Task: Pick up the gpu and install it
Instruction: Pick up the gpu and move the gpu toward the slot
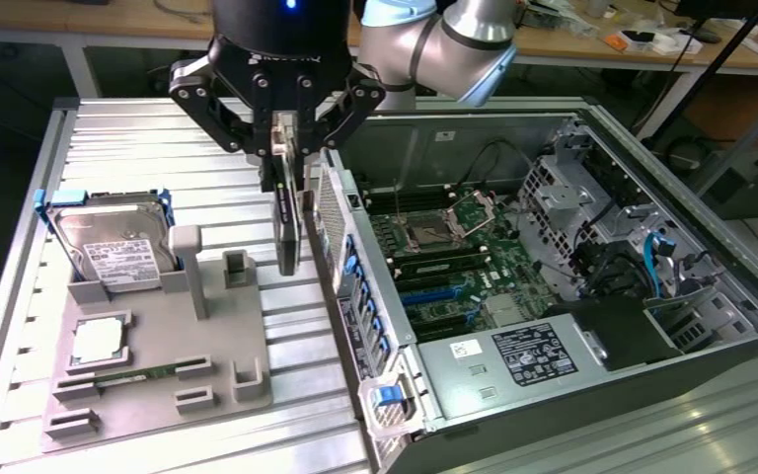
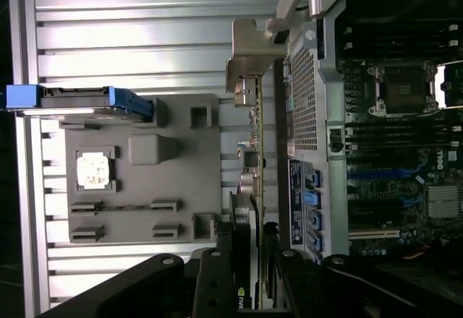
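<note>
The gpu was clamped between the fingers of the gripper, which were closed partway onto its thin body well away from its bracket end; the card hung level from them, clear of everything beneath; so the pick-up looked done, and the install was not, since the card was outside the computer case and none of it had entered a slot.

Its long axis ran level, across the gripper's own reach; it was seen edge-on, with its flat faces turned toward the case on one side and the open tray on the other; in the wrist view the silver bracket appeared to sit at the end farthest from the fingers, so the bracket end pointed to the back, away from the fixed camera.

Directly below the gripper lay the bare ribbed table top, between the grey fixture and the case; the perforated rear wall of the case stood just beside the hanging card, apart from it as far as I could judge; the motherboard lay beyond that wall; on the gripper's other side, well apart, the hard drive stood in the fixture.
</note>
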Controlling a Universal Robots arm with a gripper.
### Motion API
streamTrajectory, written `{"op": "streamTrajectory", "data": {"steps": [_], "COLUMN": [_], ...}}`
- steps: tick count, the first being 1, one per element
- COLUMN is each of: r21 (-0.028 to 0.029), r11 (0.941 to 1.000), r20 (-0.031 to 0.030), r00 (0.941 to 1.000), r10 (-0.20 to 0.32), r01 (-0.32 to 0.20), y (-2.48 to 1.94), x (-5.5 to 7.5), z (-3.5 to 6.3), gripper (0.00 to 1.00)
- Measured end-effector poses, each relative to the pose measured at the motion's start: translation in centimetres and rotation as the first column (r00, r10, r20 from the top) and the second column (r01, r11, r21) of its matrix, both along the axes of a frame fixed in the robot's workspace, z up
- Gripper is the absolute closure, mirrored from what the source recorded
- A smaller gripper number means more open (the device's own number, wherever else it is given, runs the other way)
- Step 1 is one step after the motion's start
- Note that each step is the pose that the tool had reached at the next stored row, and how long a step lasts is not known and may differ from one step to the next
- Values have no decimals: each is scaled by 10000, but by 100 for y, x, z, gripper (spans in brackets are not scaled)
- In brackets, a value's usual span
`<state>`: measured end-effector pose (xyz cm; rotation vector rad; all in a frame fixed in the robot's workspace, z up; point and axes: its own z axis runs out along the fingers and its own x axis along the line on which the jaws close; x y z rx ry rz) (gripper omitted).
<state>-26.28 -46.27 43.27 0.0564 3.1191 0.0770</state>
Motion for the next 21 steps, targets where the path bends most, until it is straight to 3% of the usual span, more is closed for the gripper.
{"op": "streamTrajectory", "data": {"steps": [14,21], "r21": [0,0], "r11": [10000,10000], "r20": [-12,-24], "r00": [10000,10000], "r10": [0,0], "r01": [0,0], "y": [0,0], "x": [155,355], "z": [0,0], "gripper": [73,73]}}
